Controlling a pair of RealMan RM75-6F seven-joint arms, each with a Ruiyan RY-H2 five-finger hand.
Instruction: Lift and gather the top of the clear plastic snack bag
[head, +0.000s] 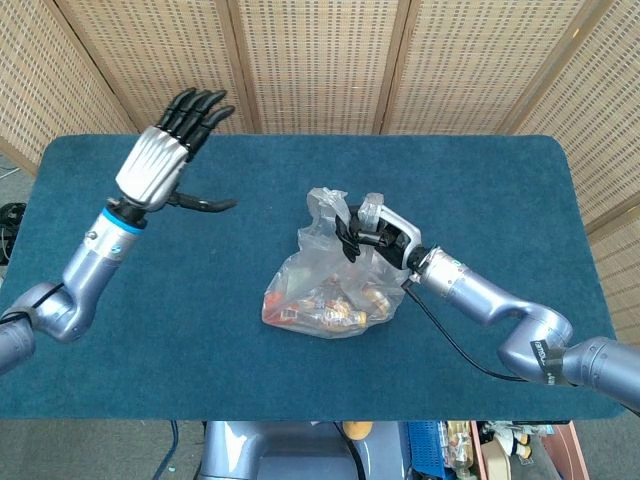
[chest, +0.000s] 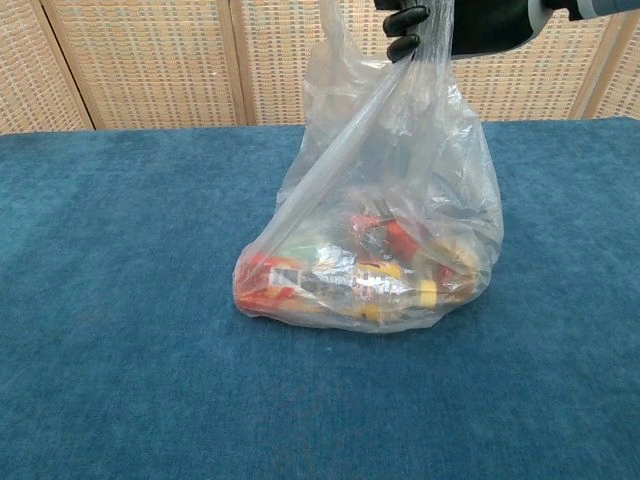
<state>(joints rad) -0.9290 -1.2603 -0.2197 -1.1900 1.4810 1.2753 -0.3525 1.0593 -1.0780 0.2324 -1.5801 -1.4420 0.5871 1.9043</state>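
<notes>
a blue carpeted table (head: 480, 170) stands before woven rattan screen panels (head: 320, 60). the clear plastic snack bag (head: 330, 285) sits near the table's middle, its snacks (chest: 360, 280) a blur of red and yellow wrappers, hard to tell apart. the right hand (head: 375, 232) pinches the bag's gathered top, cut off at the chest view's upper edge. the left hand (head: 165, 155) is raised well left of the bag, fingers spread wide, holding nothing.
</notes>
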